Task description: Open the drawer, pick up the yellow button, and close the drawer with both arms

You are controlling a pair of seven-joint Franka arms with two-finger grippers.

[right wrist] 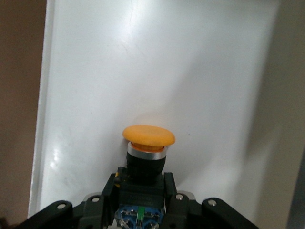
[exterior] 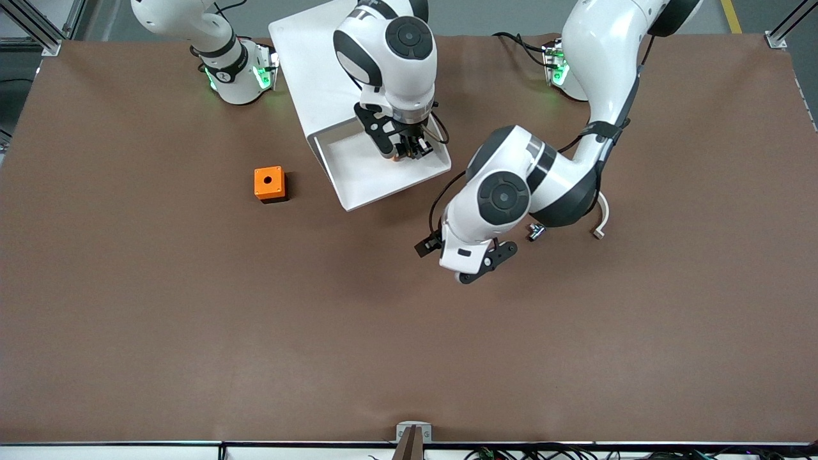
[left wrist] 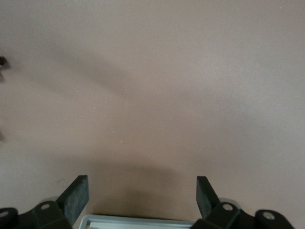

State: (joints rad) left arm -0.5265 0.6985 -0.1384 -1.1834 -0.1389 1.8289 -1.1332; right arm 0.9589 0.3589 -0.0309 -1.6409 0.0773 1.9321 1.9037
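Right wrist view shows the right gripper [right wrist: 141, 191] pinching the button [right wrist: 146, 152] between its fingers, inside the open drawer [exterior: 358, 166]. Left gripper [left wrist: 141, 193] hangs spread over bare table [exterior: 192, 306].

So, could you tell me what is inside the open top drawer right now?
The drawer holds the button, gripped by the right gripper, which covers part of the tray floor in the front view. Nothing else shows there.

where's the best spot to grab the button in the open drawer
Grip the black body of the button, under the wide orange cap, coming straight down into the drawer. The cap overhangs and would slip; the body gives flatter sides. The right gripper is already shut there. The left gripper waits open over the table.
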